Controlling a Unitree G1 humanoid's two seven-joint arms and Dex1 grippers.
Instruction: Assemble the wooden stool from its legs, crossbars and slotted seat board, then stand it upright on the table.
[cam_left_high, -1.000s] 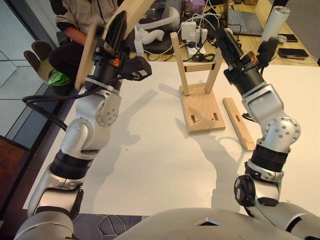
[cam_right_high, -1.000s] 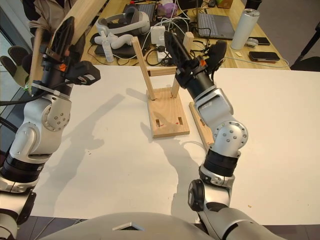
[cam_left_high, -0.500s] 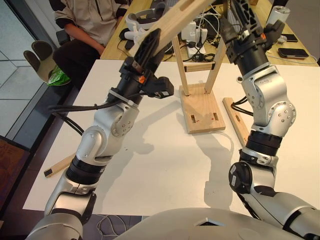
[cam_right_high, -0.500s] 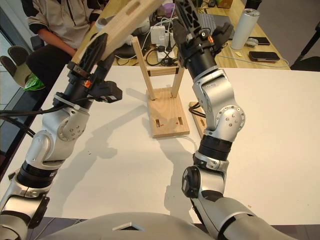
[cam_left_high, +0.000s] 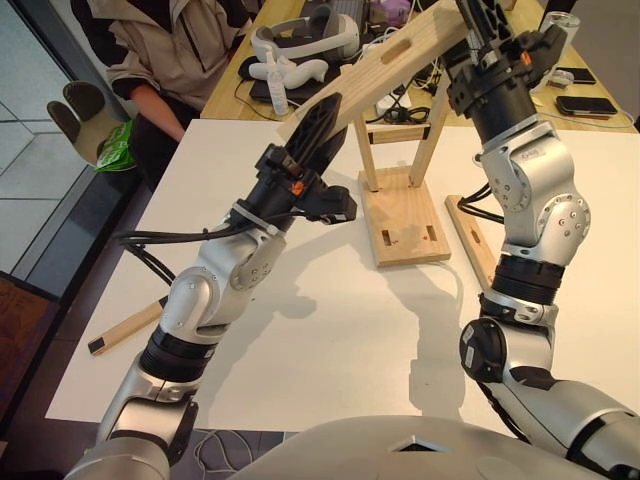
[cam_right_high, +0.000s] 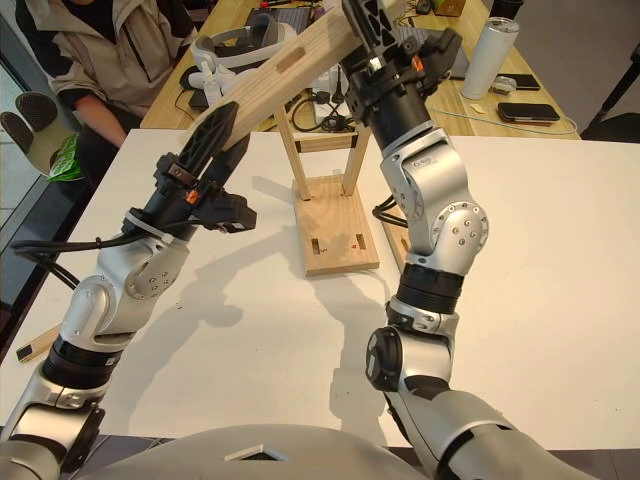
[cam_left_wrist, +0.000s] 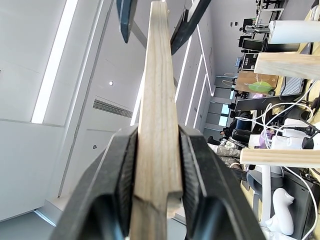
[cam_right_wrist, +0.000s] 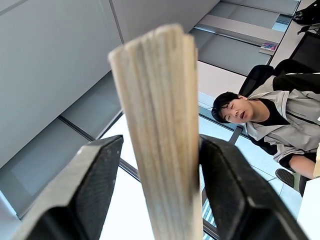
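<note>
A second ago my left gripper (cam_left_high: 322, 125) had the slotted board (cam_left_high: 372, 78) alone, out at 9 o'clock, and my right gripper (cam_left_high: 478, 30) was free by the legs. Now the board has swung in over the middle of the table (cam_left_high: 330, 330). It hangs in the air on a slant, low end at 10 o'clock and high end at 1 o'clock.

The left fingers (cam_left_wrist: 125, 170) are clamped on the low end. The right arm has risen, and its pads (cam_right_wrist: 95, 185) are pressed on either side of the high end. Both tools are therefore closed on the same board.

Below it the half-built stool sits at 12 o'clock. Its base board (cam_left_high: 405, 235) lies flat with two legs (cam_left_high: 362, 130) standing in it, joined by a crossbar (cam_left_high: 397, 134). The held board is above the leg tops and, as far as I can see, not touching them. A loose plank (cam_left_high: 476, 250) lies just beside the base at 3 o'clock, and a stick (cam_left_high: 125, 330) lies on the table at 8 o'clock.

I read this as a two-handed carry set up for fitting. With both ends held I can level the board, but the arms must move together or it will twist.
</note>
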